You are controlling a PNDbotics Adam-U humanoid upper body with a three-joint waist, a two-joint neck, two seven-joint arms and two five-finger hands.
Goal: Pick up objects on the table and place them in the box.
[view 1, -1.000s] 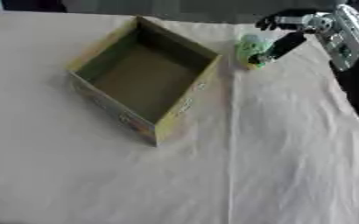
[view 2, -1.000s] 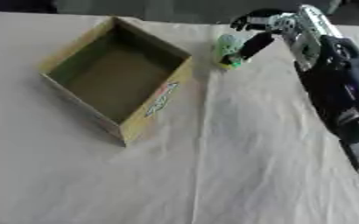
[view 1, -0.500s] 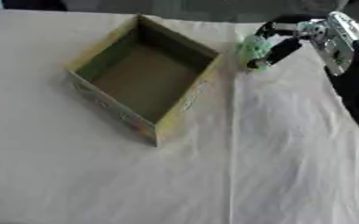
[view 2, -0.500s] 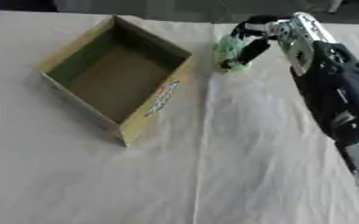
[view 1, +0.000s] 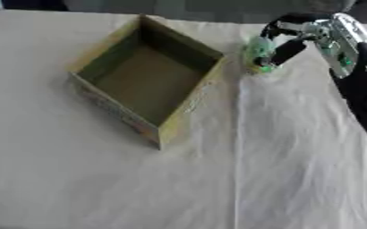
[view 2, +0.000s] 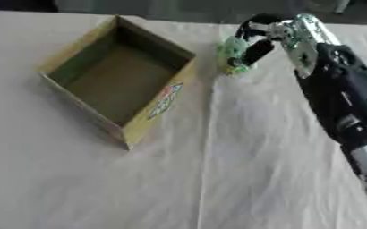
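A small light-green object [view 1: 257, 53] stands on the table just right of the open cardboard box [view 1: 146, 80], near its far right corner. My right hand [view 1: 296, 36] comes in from the upper right, its fingers and thumb curled round the green object. The box is open at the top and its inside looks bare. My left hand shows in neither view.
A white cloth [view 1: 280, 170] covers the table, with a crease running down from the green object. Dark shapes line the far edge of the table. My black right forearm [view 2: 343, 103] crosses the right side.
My right hand has moved down a little. The box has stayed where it was.
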